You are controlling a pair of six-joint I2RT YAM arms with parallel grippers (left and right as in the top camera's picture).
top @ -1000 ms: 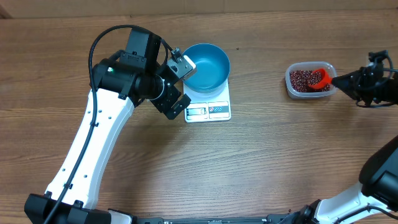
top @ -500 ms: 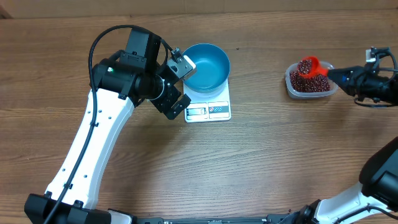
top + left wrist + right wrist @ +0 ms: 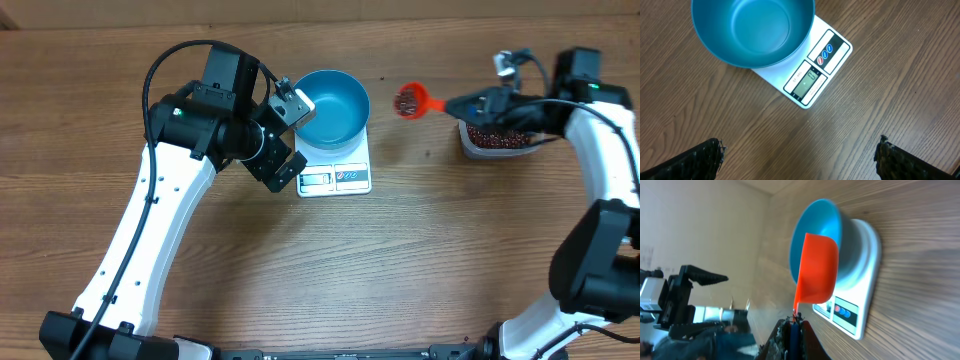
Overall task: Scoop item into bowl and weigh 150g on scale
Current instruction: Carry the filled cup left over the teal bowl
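The wooden table (image 3: 420, 250) fills the overhead frame. The white left arm (image 3: 150, 230) rises from the lower left toward upper centre. Its left gripper (image 3: 290, 138) sits just left of the scale and bowl with its jaws spread wide. In the wrist view its dark fingers (image 3: 700, 161) sit in the two lower corners, holding and touching nothing.

The right arm (image 3: 600, 130) comes in along the right edge. Its right gripper (image 3: 478, 103) points left with the jaws clamped on the handle of the red scoop (image 3: 412, 100).

The white scale (image 3: 340, 172) lies at upper centre, with the blue bowl (image 3: 335, 105) standing on it. The clear tub (image 3: 500, 143) sits at upper right, partly under the right gripper. The scoop hangs in the air between bowl and tub, apart from both. Some of the beans (image 3: 405, 100) are in the scoop and the rest are heaped in the tub.
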